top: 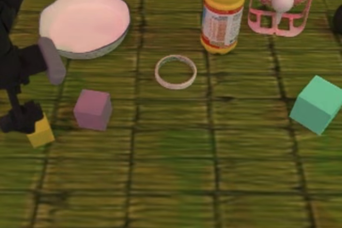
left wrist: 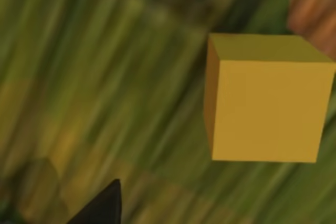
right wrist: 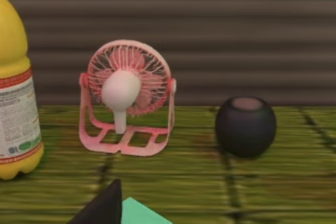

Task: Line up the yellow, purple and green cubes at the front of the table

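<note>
Your left gripper [top: 24, 120] is down at the table's [top: 176, 174] 9 o'clock edge, right over the yellow cube [top: 41, 133], prob lining up to grab it first since it's the closest one. In the left wrist view the cube sits free on the slats w/ only one dark fingertip showing, nothing pinching it, so can't tell how wide the fingers are. Purple cube [top: 93, 109] sits just beside it toward 3 o'clock. Green cube [top: 317, 104] is way over at 3 o'clock, well apart. None are up front (6 o'clock) yet. Right arm is parked off the right side; its fingers I can't tell either.
</note>
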